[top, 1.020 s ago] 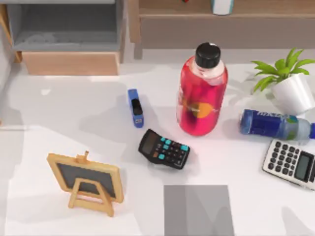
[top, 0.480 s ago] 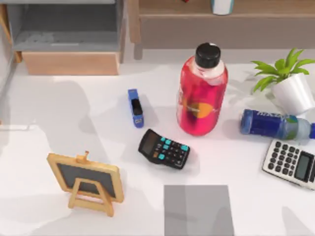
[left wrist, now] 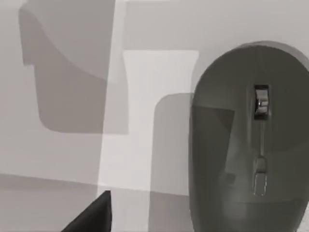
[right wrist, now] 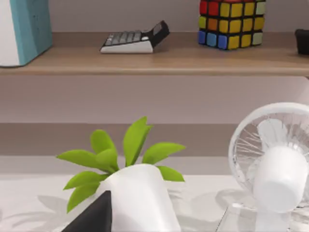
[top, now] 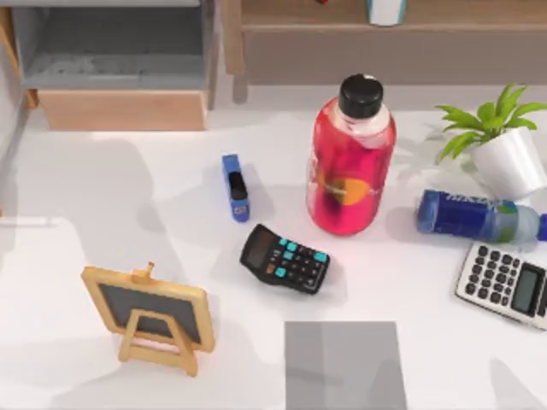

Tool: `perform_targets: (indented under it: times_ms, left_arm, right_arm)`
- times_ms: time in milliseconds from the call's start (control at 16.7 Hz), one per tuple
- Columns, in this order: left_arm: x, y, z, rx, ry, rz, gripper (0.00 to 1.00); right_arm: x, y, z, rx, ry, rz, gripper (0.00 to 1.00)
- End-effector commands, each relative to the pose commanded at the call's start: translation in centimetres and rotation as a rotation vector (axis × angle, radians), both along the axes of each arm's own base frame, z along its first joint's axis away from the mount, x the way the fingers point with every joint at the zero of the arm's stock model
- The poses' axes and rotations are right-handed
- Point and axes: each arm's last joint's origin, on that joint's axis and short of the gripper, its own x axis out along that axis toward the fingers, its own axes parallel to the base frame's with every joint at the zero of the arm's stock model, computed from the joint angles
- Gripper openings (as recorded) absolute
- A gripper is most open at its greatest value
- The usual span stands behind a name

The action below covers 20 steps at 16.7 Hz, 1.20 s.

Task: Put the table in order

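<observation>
The wide white matte surface (top: 102,196) spans my whole top view: rigid, fixed, nothing to grasp. I'd lift the clutter instead, taking the upright red plastic bottle (top: 350,162) mid-body, as it looks slippery. My left wrist view shows a grey computer mouse (left wrist: 251,140), cut off. I cannot tell either arm's jaws.
</observation>
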Motion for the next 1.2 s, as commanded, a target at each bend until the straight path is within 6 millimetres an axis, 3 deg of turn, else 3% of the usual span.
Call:
perform_targets:
  times_ms: [660, 840, 1200]
  left_arm:
    - [0.4, -0.1, -2.8, 0.000, -0.001, -0.002, 1.00]
    - [0.4, -0.1, -2.8, 0.000, -0.001, -0.002, 1.00]
    - [0.4, -0.1, -2.8, 0.000, -0.001, -0.002, 0.55]
  right_arm:
    - [0.0, 0.0, 0.0, 0.000, 0.000, 0.000, 1.00]
    - [0.0, 0.0, 0.0, 0.000, 0.000, 0.000, 1.00]
    - [0.0, 0.0, 0.0, 0.000, 0.000, 0.000, 1.00]
